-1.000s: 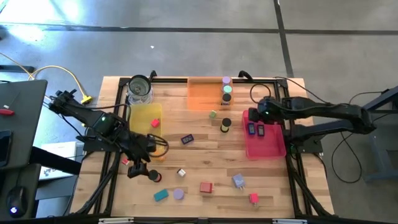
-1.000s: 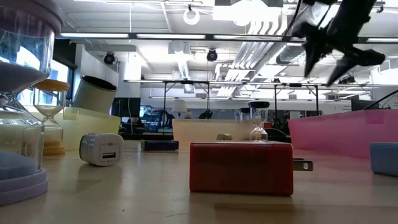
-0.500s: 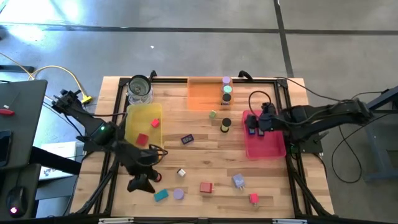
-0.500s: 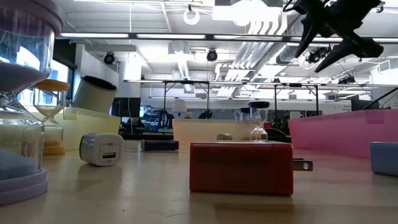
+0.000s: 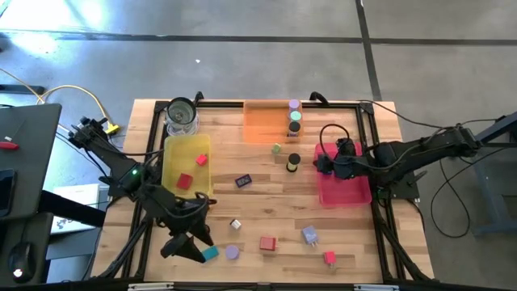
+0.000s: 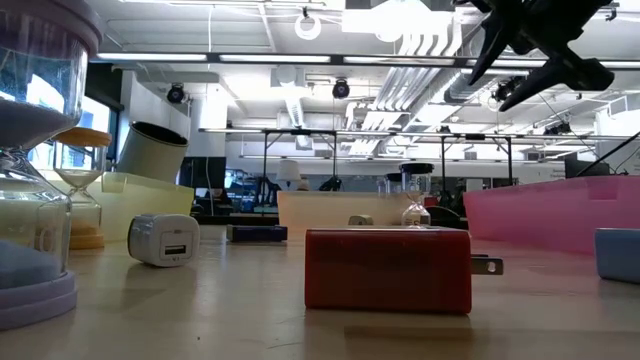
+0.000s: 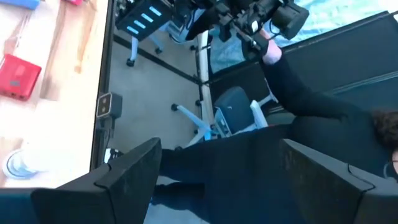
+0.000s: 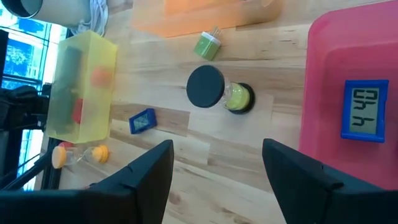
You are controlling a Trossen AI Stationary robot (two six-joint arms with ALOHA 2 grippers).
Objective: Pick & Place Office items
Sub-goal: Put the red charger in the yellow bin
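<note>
Your left gripper is hovering spread and empty just beside the teal block at the table's front edge. Your right gripper is hanging released, holding nothing, over the pink tray's inner edge, near the black-capped cylinder.

I see my left end effector above desk at seven o'clock, beside teal block, right end effector over pink tray at three o'clock

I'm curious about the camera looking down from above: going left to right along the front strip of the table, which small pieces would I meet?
Teal block → lavender disc → red block → lavender-blue block → small red piece.
</note>
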